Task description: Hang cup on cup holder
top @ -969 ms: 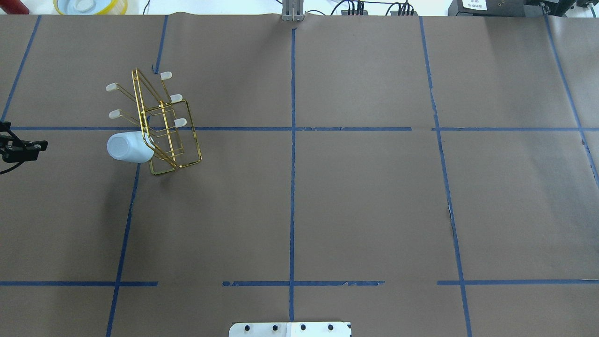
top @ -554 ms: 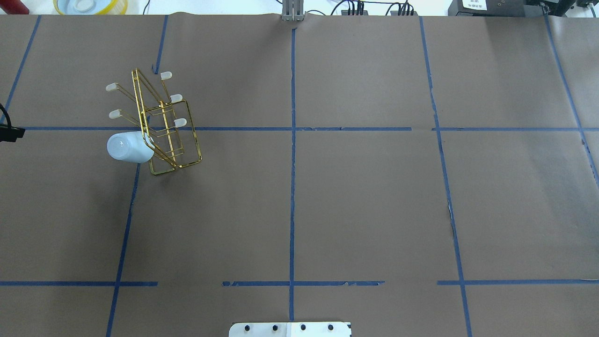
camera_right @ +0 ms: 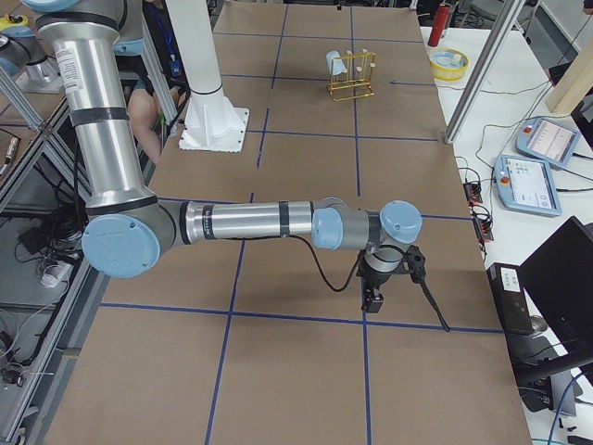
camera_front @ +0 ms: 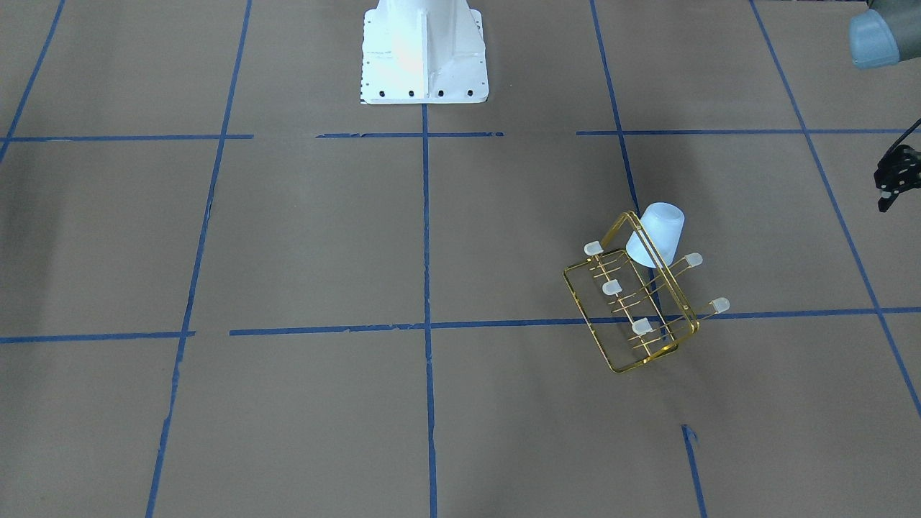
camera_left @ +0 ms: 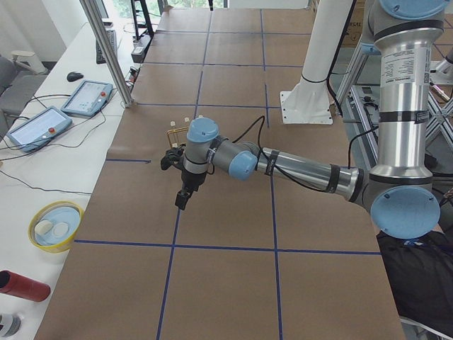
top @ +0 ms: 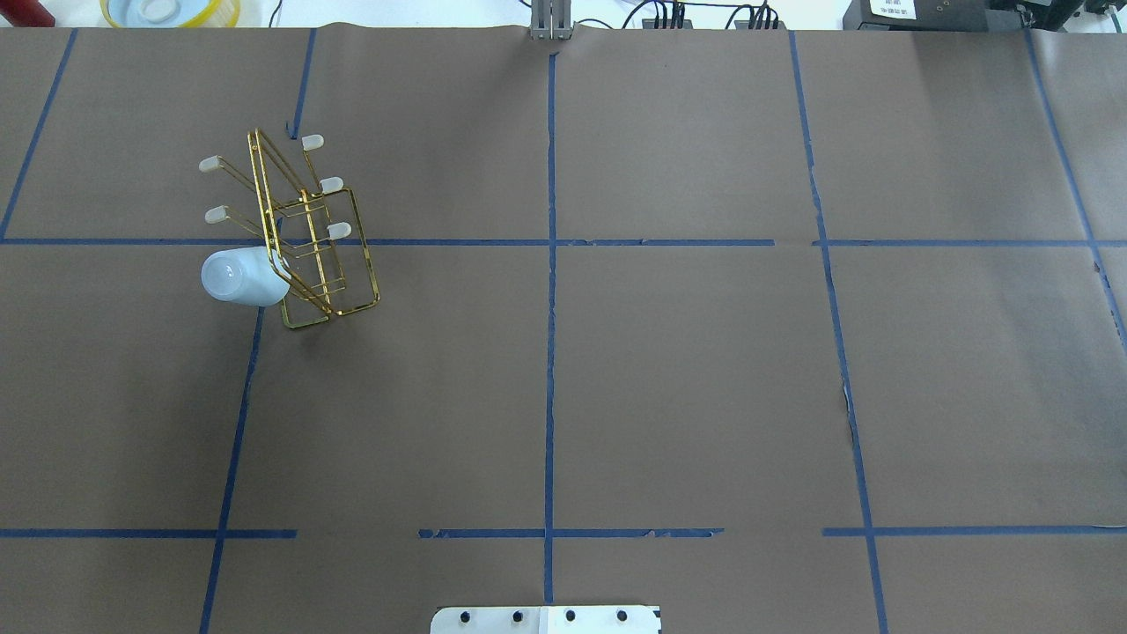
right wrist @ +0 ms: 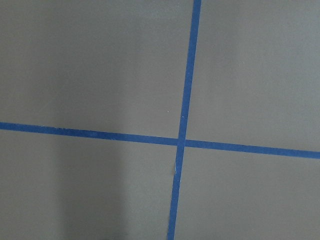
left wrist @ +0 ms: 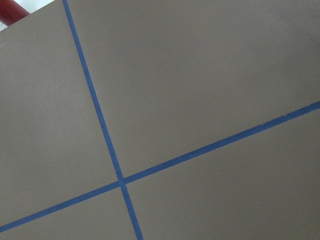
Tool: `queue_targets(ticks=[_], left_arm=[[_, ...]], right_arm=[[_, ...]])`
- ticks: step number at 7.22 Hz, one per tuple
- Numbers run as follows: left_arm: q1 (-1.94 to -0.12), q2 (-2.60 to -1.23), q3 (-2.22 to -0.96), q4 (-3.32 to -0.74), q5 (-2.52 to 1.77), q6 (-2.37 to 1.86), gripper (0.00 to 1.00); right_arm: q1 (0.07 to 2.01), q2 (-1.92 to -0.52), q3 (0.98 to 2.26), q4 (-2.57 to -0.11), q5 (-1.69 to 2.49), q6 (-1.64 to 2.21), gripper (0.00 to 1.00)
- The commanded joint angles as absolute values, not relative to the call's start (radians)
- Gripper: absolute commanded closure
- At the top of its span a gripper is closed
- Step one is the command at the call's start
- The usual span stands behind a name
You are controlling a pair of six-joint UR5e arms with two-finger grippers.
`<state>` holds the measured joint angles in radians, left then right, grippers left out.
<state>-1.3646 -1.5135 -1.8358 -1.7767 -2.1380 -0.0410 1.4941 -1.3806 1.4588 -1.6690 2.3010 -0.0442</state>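
Observation:
The pale blue cup hangs tilted, base outward, on a near-left prong of the gold wire cup holder. Both show in the front view, cup and holder, and small in the right side view. My left gripper is at the front view's right edge, well apart from the cup and holding nothing I can see; I cannot tell if it is open. It also shows in the left side view. My right gripper hangs over the table's far right; I cannot tell its state. Both wrist views show paper and tape, the left also a red cylinder.
Brown paper with blue tape lines covers the table. A yellow-rimmed bowl and a red cylinder lie beyond the table's far edge, at the left. The white robot base stands at the near edge. Teach pendants lie beyond the far edge.
My left gripper has drawn back leftward and left the overhead view. The cup and the holder have not moved.

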Motion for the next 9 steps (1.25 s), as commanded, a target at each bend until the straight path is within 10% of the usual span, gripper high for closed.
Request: queue_targets(ticks=[1,9], left_arm=[[-1.507,-1.514,-1.798,-1.660,-2.283,0.087,0.00],[-1.595,-1.535,-1.690,-1.497,-2.395,0.087,0.00]], right_arm=[[1.494,-1.381,1.459,-1.669,2.301,-0.044,0.00],[1.494,-1.381,1.459,-1.669,2.301,-0.044,0.00]])
